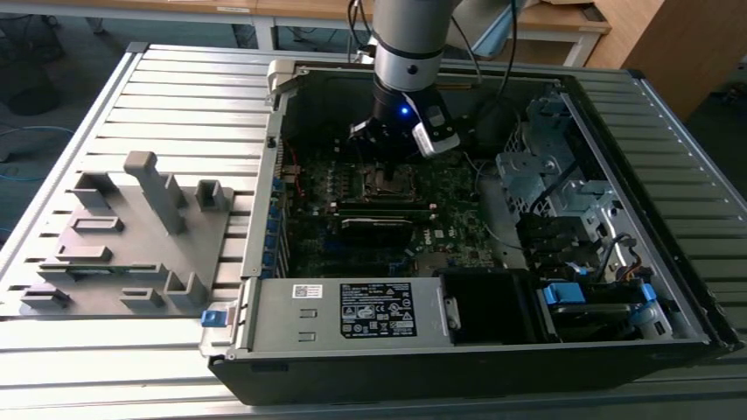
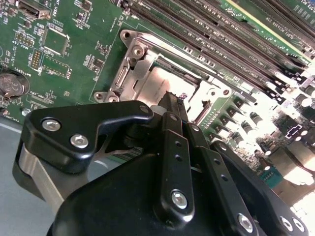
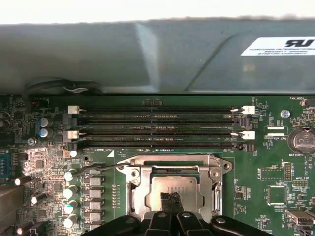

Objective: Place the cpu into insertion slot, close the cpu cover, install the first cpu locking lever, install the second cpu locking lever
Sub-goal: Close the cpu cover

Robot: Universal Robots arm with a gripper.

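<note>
In the exterior view, an open grey computer case [image 1: 251,262] is seen lying on a slatted metal table [image 1: 140,87]. A grey moulded fixture plate [image 1: 117,262] lies at nine o'clock from the case. The black two-fingered gripper [image 1: 389,162] is lowered into the case from twelve o'clock. The insertion slot [image 1: 389,183], a small dark square socket with a metal rim, is found just beside the fingertips at six o'clock. Contact cannot be judged from here.

In the second wrist view, the cpu [image 2: 165,81], a flat square chip with a silvery-grey top, is seen seated in the socket directly beneath the gripper [image 2: 176,100]. The cpu cover [image 2: 162,53], a thin silvery metal frame with a cut-out centre, appears to be laid down around it. The fingers are drawn together and nothing is seen between them. Whether the tips touch the chip is hidden by the fingers themselves.

In the first wrist view, the gripper [image 3: 170,199] is set over the middle of the cpu [image 3: 172,187], inside the opening of the cpu cover [image 3: 172,163]. No long axis is offered by the square chip. The long black memory slots [image 3: 157,130] run parallel to the cover's far edge. The chip's near edge is cut off by the gripper. A thin wire lever [image 3: 98,168] is seen beside the frame, and whether it is latched cannot be made out.
</note>
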